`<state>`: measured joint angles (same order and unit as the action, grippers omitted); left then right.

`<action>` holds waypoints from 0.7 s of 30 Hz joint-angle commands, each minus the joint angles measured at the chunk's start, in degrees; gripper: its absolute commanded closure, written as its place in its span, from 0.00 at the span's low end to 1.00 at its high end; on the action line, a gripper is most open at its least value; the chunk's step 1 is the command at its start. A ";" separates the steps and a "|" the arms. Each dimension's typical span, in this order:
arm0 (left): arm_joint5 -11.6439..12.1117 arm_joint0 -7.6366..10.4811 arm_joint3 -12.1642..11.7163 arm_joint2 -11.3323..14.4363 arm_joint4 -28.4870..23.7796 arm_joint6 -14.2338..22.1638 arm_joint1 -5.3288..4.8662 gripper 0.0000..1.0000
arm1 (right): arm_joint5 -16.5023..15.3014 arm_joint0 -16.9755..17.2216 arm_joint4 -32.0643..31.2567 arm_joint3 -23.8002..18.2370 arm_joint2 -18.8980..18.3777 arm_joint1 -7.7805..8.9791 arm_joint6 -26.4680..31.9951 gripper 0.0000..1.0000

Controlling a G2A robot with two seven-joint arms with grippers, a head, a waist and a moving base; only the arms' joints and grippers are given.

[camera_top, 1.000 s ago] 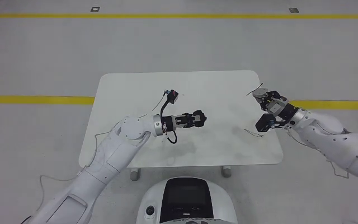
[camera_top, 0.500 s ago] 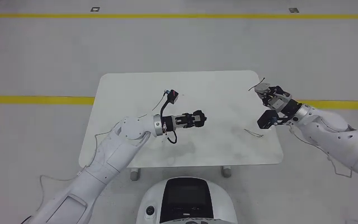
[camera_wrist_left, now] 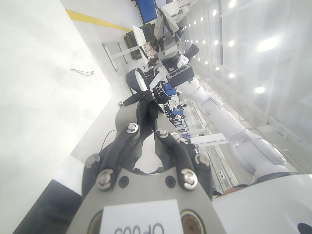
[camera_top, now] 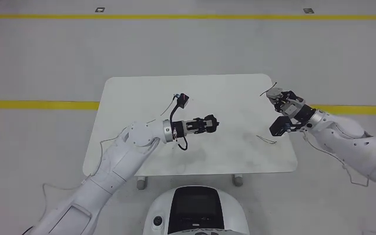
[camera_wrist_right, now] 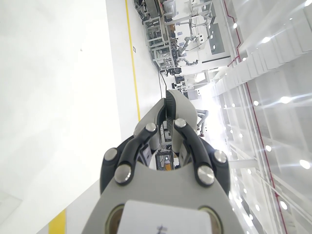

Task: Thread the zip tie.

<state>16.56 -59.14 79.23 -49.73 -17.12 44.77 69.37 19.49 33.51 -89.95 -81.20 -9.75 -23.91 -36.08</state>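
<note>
A thin dark zip tie (camera_top: 269,91) sticks out of my right gripper (camera_top: 276,97), which is shut on it over the white table's (camera_top: 235,88) right edge. In the right wrist view the zip tie (camera_wrist_right: 160,81) runs as a fine black line past the closed fingertips of the gripper (camera_wrist_right: 166,98). A second zip tie (camera_top: 265,139) lies flat on the table near the front right corner, and the left wrist view has this second zip tie (camera_wrist_left: 82,71) too. My left gripper (camera_top: 215,123) hangs over the table's middle, shut (camera_wrist_left: 145,97), with a black part held between its fingers.
The table's right edge lies just under the right gripper, with floor and a yellow line (camera_top: 47,104) beyond. In the left wrist view the right arm (camera_wrist_left: 178,74) stands off across the table. Bare tabletop lies between the two grippers.
My right gripper has risen a little with the zip tie. The left arm has barely moved.
</note>
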 commanded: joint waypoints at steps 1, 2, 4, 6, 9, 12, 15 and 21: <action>-2.46 0.59 0.58 0.15 0.03 -0.37 0.06 1.00 | -0.01 -0.19 0.00 0.68 0.01 -0.21 -0.87 1.00; -3.79 1.07 1.15 0.33 0.29 -0.59 0.11 1.00 | -0.01 -0.23 0.00 1.07 0.01 -0.37 -1.11 1.00; -5.16 1.78 2.04 0.59 -0.01 -0.76 0.26 1.00 | -0.01 -0.35 0.00 1.63 0.01 -0.66 -1.71 1.00; -7.15 3.13 2.41 1.08 1.91 -0.99 0.35 1.00 | -0.01 -0.34 0.00 2.38 0.01 -1.04 -1.82 1.00; -9.72 5.09 2.60 2.14 2.68 -1.80 0.80 1.00 | -0.01 -0.03 0.00 3.20 0.01 -1.67 -1.79 1.00; -12.32 7.61 2.38 3.58 2.88 -2.24 1.48 1.00 | -0.01 -0.05 0.00 4.04 0.01 -2.21 -1.95 1.00; -14.85 10.11 2.12 5.18 2.34 -3.27 2.36 1.00 | -0.01 -0.05 0.00 4.57 0.01 -2.64 -1.78 1.00; -16.69 11.35 1.89 6.10 2.75 -4.67 2.86 1.00 | -0.01 -0.19 0.00 4.87 0.01 -2.97 -2.07 1.00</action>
<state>-0.19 -47.75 81.12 -43.60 -14.36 40.04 72.23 19.48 33.31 -89.95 -76.32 -9.74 -26.89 -38.16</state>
